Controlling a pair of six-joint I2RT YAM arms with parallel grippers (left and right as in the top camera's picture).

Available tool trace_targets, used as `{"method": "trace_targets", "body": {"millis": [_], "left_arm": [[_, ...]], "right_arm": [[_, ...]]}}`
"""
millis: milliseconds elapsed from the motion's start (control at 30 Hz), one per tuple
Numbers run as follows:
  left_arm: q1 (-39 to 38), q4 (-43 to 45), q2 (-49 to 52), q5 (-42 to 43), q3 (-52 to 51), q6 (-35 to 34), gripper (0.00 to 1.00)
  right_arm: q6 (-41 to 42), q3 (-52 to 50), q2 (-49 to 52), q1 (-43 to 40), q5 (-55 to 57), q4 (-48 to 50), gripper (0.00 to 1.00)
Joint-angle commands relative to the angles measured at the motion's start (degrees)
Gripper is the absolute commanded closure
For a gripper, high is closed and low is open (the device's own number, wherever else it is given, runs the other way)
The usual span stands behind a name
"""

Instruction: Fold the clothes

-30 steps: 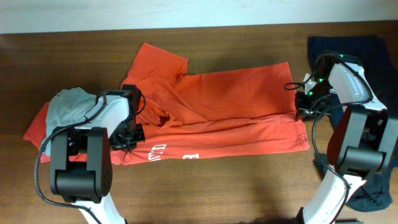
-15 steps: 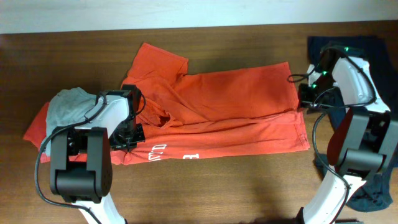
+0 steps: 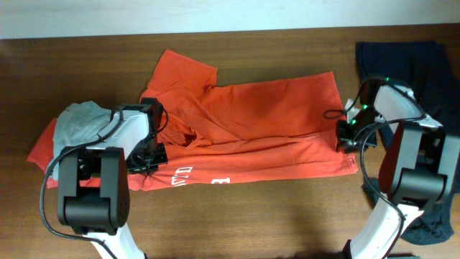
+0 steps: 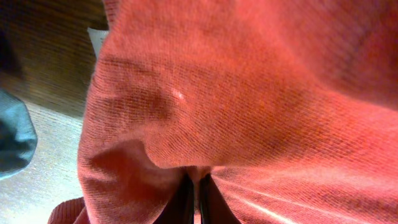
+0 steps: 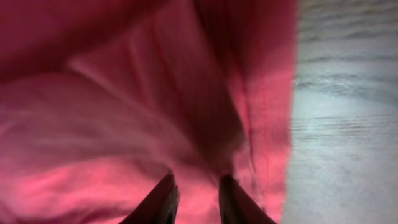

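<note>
— On the table (image 3: 251, 216), where does the T-shirt (image 3: 266, 115) lie, and which way does it run?
— Mid-table, partly folded lengthwise. Long axis: left to right. Hem (image 3: 348, 147) at the robot's right; collar (image 3: 190, 137) and sleeve (image 3: 183, 68) at its left.
— Why one gripper at each end?
— Probably to tension the cloth along that axis for the next fold. Left gripper (image 4: 194, 190): jaws closed, pinching a fold near the collar. Right gripper (image 5: 196, 190): jaws partly apart at the hem, cloth in the gap; whether they clamp it cannot be confirmed.
</note>
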Motion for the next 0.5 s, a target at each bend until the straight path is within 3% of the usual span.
{"method": "trace_targets", "body": {"millis": [0, 467], "left_arm": [[0.55, 2.82, 3.63, -1.01, -2.29, 0.04, 0.93], [0.55, -3.72, 3.65, -1.03, -2.29, 0.04, 0.91]], "right_arm": [[1.29, -4.76, -0.85, -0.17, -1.57, 3.80, 0.73], [8.83, -10.80, -0.85, -0.37, 5.05, -3.74, 0.73]]}}
